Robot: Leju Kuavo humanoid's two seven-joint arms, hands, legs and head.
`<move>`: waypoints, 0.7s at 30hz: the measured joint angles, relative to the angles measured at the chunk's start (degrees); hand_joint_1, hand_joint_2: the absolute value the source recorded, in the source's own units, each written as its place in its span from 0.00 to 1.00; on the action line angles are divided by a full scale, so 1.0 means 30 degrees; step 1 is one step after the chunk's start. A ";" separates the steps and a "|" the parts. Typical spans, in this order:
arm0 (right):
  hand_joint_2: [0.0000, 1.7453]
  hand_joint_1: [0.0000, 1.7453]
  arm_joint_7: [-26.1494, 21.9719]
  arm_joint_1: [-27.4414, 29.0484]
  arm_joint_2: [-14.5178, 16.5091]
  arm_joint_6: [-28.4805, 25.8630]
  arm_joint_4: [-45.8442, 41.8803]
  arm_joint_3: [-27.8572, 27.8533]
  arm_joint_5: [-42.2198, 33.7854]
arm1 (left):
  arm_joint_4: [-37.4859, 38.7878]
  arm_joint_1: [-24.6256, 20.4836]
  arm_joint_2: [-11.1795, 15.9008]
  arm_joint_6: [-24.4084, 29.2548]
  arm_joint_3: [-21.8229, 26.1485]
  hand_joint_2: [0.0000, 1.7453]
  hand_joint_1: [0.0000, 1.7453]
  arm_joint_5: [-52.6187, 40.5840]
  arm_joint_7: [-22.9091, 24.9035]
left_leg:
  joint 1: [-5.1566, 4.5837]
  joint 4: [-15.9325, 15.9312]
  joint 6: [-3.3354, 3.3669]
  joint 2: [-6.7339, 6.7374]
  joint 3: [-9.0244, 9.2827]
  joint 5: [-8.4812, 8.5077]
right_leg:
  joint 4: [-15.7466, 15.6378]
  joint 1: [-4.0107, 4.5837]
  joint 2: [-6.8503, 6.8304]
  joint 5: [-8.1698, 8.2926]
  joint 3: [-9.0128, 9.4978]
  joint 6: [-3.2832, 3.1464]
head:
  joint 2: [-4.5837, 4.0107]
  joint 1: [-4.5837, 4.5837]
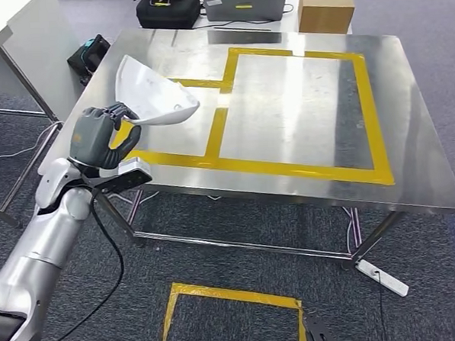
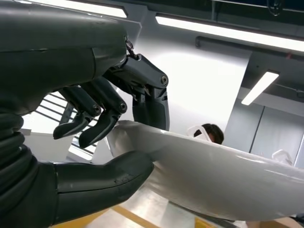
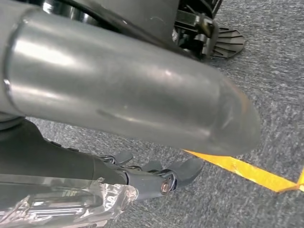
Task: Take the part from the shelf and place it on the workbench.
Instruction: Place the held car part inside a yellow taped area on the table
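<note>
My grey left hand [image 1: 97,137] holds a white part [image 1: 154,96]; yellow tape lines [image 1: 306,170] cross the silver workbench [image 1: 420,153].

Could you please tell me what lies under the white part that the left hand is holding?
Under the white part lies the steel workbench, with yellow tape running beneath it. The left hand grips its near edge. The tabletop directly beneath the part is clear.

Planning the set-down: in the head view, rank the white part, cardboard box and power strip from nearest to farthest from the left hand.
1. White part, held in the left hand.
2. Cardboard box, beyond the workbench's far edge.
3. Power strip, on the floor at right; roughly ties with the box.
</note>
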 joint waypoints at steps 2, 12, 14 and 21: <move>0.00 0.00 0.0005 0.0022 0.0027 0.0002 0.0000 0.0009 -0.0002 | 0.0195 -0.0305 -0.0065 -0.0051 -0.0020 1.00 1.00 -0.0002 0.0025 | 0.0020 0.0032 -0.0163 0.0000 -0.0034 -0.0021 | 0.0004 0.0009 0.0038 0.0018 0.0037 -0.0181 | 0.0000 -0.0002; 0.00 0.00 -0.0044 0.0086 0.0146 0.0087 -0.0007 0.0133 -0.0129 | 0.1086 -0.1027 -0.0278 -0.0164 -0.0222 1.00 1.00 -0.0009 0.0364 | 0.0467 0.3197 -0.0966 0.0199 -0.1997 -0.0344 | -0.0052 -0.0242 0.0050 -0.0462 0.0629 -0.0474 | 0.0000 -0.0124; 0.00 0.00 -0.0071 0.0076 0.0175 0.0088 -0.0007 0.0133 -0.0167 | 0.1370 -0.1388 -0.0324 -0.0171 -0.0242 1.00 1.00 -0.0009 0.0395 | 0.0468 0.0890 -0.0907 0.0274 -0.0795 0.0349 | -0.0056 -0.0190 0.0056 -0.0702 0.0816 -0.0252 | 0.0000 -0.0131; 0.00 0.00 -0.0073 0.0145 0.0198 0.0069 0.0000 0.0138 -0.0195 | 0.2255 -0.1778 -0.0453 -0.0064 -0.0286 1.00 1.00 0.0018 0.0410 | 0.0396 0.0050 -0.0007 0.0198 0.0145 -0.0303 | 0.2213 -0.0154 -0.0077 -0.1862 -0.0166 0.0309 | 0.0000 -0.0023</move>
